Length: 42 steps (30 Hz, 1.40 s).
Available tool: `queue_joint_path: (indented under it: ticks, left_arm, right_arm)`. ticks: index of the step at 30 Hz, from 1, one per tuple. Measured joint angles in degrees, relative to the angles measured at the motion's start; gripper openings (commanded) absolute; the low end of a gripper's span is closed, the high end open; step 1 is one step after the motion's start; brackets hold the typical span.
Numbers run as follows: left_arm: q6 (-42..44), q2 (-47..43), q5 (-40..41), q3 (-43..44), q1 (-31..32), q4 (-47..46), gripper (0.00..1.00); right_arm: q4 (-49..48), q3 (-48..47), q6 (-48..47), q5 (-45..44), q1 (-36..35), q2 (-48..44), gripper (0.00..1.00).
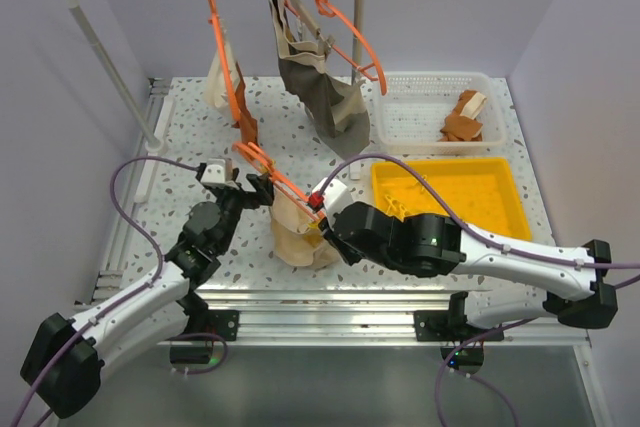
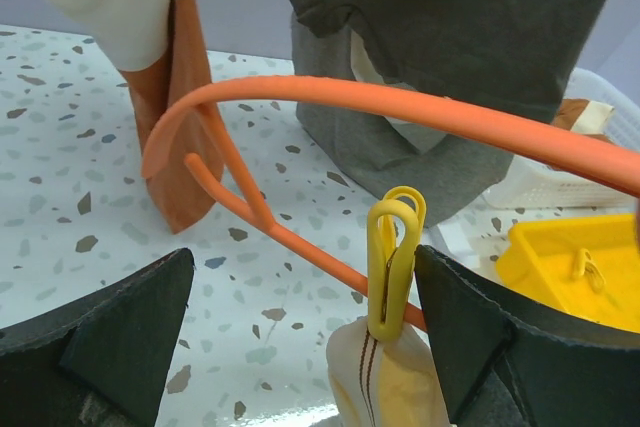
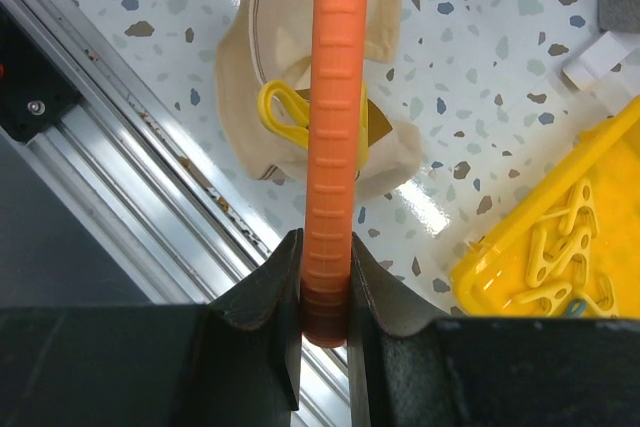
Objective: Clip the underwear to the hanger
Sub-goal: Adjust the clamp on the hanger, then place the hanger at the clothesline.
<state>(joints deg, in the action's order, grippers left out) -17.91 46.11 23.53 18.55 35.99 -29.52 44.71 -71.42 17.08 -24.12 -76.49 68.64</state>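
- The right gripper point(image 3: 325, 282) is closed tight on the bar of the orange hanger point(image 3: 335, 97) and holds it in the air just beside the yellow tray point(image 1: 445, 165), on the tray's side toward the left arm
- The cream underwear point(image 1: 297, 232) hangs from this hanger by a yellow clip point(image 2: 392, 267), near the front corner of the tray
- The left gripper point(image 2: 303, 282) is on the far side of the hanger from the tray; its jaws are wide apart, the clip stands between them close to one finger, and they grip nothing
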Motion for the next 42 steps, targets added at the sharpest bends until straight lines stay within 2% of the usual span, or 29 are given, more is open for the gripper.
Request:
queue_joint_path:
  ticks: [4,12,24,31,42]
  left_arm:
    - [0.00,0.42,-0.72,0.00,-2.62,-0.52,0.95]
    - [-0.02,1.57,-1.29,0.90,-2.97,-1.25,0.95]
    - [-0.55,-7.87,-8.52,3.69,-2.97,-0.09,0.96]
    - [-0.96,-9.27,-4.17,3.85,-3.10,4.79,0.98]
    - [-1.03,-14.78,2.43,3.85,-4.11,11.32,1.00]
  right_arm:
    - [-0.13,0.44,0.02,0.11,0.00,-1.14,0.00]
    - [-0.28,1.66,0.83,-0.42,0.00,-3.45,0.00]
    - [-0.09,2.27,3.30,-8.37,0.00,-7.69,0.00]
    - [-0.04,-1.64,1.81,-11.34,1.01,-3.61,0.00]
    - [-6.21,-11.37,-2.93,-5.79,12.87,6.93,0.00]
